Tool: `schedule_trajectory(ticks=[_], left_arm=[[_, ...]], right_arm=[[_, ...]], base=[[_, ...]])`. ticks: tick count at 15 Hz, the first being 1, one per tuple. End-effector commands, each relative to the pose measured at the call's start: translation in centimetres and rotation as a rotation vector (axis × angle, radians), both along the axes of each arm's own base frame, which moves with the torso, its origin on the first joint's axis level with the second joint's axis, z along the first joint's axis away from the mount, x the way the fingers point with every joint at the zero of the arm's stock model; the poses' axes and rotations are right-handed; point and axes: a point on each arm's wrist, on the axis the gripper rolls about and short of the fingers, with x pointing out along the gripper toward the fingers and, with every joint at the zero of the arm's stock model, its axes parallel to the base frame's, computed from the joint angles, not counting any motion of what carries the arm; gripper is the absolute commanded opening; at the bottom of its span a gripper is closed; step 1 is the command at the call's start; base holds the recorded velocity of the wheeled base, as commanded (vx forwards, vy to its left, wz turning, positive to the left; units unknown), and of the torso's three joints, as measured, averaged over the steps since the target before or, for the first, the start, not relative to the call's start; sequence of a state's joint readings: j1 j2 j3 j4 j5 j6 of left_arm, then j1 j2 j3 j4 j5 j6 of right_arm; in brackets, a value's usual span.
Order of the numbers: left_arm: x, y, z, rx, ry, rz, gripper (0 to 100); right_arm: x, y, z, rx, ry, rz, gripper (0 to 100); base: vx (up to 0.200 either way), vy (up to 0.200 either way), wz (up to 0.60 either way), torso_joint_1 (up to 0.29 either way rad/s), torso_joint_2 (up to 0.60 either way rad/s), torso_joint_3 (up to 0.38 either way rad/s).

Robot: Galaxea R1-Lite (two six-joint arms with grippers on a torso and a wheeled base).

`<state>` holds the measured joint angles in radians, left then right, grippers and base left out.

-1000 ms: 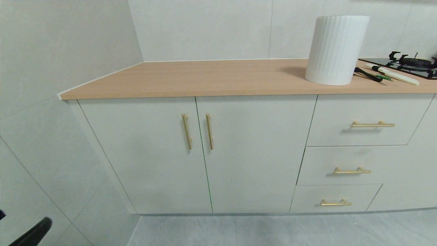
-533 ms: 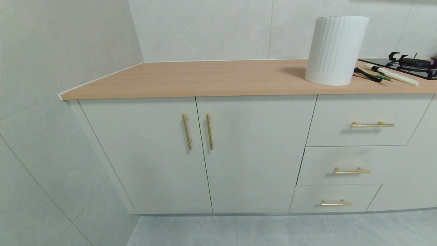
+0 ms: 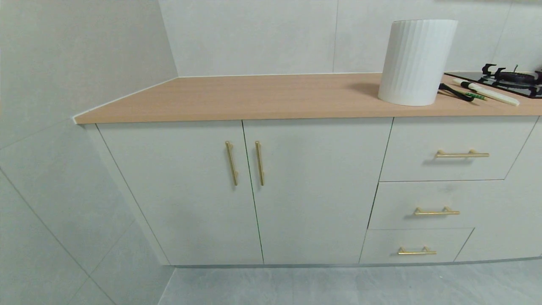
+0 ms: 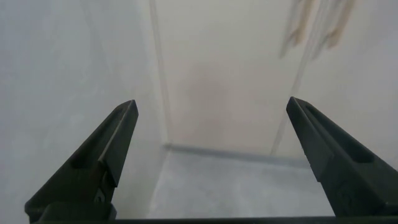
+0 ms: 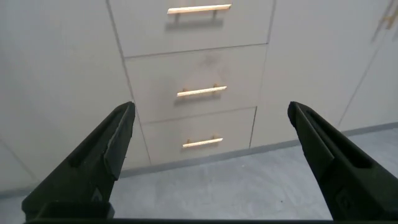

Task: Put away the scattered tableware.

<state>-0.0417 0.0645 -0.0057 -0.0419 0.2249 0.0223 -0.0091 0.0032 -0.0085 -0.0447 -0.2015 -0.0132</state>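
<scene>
**Both grippers spread wide – tableware lies at the counter's right end**

I see the left gripper (image 4: pixel 210 104) with its two dark fingers spread wide apart, facing a pale cabinet door (image 4: pixel 224 74) and the grey floor (image 4: pixel 224 186) below it. The right gripper (image 5: pixel 210 106) is spread just as wide, in front of the stack of drawers (image 5: pixel 199 68) with gold handles.

From the head view, the scattered tableware sits on the wooden countertop (image 3: pixel 254 97) at its right end: a black-handled utensil (image 3: pixel 456 92), a small green piece (image 3: pixel 476 96) and a long cream utensil (image 3: pixel 491 94). They lie close together, between the white ribbed holder (image 3: pixel 417 61) – upright, just beside them – and the black stove (image 3: pixel 512 78). I cannot tell whether the pieces touch one another.
</scene>
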Motion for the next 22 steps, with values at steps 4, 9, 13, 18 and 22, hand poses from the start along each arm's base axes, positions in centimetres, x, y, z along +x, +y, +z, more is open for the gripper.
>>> schedule_trajectory(ticks=[4, 9, 13, 18, 22], left_arm=[[-0.45, -0.41, -0.36, -0.040, -0.053, -0.096, 100], [-0.44, -0.63, -0.74, 0.007, -0.010, -0.196, 100], [-0.44, -0.63, -0.72, -0.017, -0.013, -0.195, 100], [-0.45, -0.62, -0.68, -0.017, -0.015, -0.194, 100], [-0.45, -0.62, -0.68, -0.017, -0.015, -0.194, 100]], right_arm=[[0.11, 0.29, -0.16, -0.024, 0.008, 0.131, 100], [0.11, 0.49, -0.68, -0.021, 0.056, 0.229, 100], [0.11, 0.50, -0.68, -0.021, 0.056, 0.232, 100], [0.11, 0.49, -0.68, -0.010, 0.055, 0.230, 100], [0.11, 0.49, -0.68, -0.008, 0.055, 0.230, 100]], base=[[0.000, 0.000, 0.00, 0.000, 0.00, 0.000], [0.000, 0.000, 0.00, 0.000, 0.00, 0.000], [0.000, 0.000, 0.00, 0.000, 0.00, 0.000], [0.000, 0.000, 0.00, 0.000, 0.00, 0.000], [0.000, 0.000, 0.00, 0.000, 0.00, 0.000]])
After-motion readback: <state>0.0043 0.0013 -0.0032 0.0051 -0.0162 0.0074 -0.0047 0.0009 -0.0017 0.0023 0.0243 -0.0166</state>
